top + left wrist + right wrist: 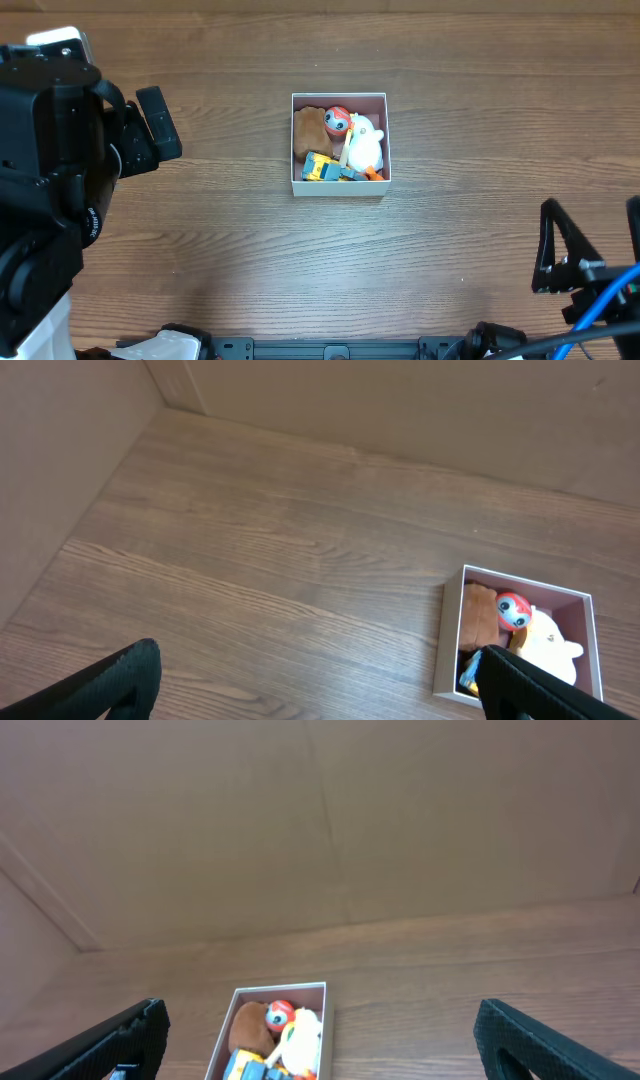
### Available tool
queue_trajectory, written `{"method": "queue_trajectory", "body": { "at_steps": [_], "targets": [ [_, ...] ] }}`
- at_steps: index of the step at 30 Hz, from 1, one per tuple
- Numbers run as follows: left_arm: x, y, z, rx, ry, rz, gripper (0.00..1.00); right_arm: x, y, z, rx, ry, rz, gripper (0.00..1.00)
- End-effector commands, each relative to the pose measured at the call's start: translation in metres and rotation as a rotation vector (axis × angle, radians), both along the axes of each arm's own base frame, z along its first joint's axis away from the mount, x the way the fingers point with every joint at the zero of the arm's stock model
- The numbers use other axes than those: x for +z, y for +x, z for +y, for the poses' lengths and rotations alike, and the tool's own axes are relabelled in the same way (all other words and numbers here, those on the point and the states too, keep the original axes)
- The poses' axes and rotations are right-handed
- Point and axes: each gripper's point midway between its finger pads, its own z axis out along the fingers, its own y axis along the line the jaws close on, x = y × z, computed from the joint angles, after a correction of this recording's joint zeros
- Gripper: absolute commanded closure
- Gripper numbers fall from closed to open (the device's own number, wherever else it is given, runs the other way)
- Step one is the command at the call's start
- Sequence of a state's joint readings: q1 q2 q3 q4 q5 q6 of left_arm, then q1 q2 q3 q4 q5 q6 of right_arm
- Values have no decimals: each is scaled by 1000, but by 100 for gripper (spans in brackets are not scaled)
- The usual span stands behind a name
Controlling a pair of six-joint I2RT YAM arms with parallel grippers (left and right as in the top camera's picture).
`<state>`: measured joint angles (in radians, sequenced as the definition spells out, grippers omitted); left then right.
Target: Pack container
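Note:
The container (339,187) is a square white box with a pink inside, at the table's middle. It holds a brown plush (308,126), a red ball toy (337,121), a white plush (366,145) and a blue-and-yellow toy (321,168). It also shows in the left wrist view (447,640) and the right wrist view (222,1030). My left gripper (320,685) is open and empty, raised at the far left, well away from the box. My right gripper (320,1040) is open and empty, raised at the lower right (590,260).
The wooden table (450,90) stretches around the box. A tan wall (330,820) stands behind the table. The left arm's black body (60,180) fills the left edge.

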<state>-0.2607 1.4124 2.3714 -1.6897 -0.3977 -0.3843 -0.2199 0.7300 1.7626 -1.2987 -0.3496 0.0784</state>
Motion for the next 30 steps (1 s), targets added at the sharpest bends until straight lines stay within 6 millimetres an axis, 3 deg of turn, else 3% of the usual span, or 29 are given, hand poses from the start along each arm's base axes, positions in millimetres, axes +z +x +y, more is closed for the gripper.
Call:
{"method": "queue_trajectory", "body": {
  "at_steps": [1, 11, 17, 30],
  "targets": [
    [-1, 1, 4, 7, 31, 7, 0, -5, 4, 0, 9, -1, 25, 0],
    [-1, 2, 4, 7, 32, 11, 0, -12, 1, 3, 22, 18, 58, 0],
    [-1, 2, 4, 7, 32, 10, 0, -17, 2, -7, -40, 5, 78, 0],
    [-1, 2, 4, 7, 32, 10, 0, -43, 0, -9, -54, 15, 151, 0]
  ]
}}
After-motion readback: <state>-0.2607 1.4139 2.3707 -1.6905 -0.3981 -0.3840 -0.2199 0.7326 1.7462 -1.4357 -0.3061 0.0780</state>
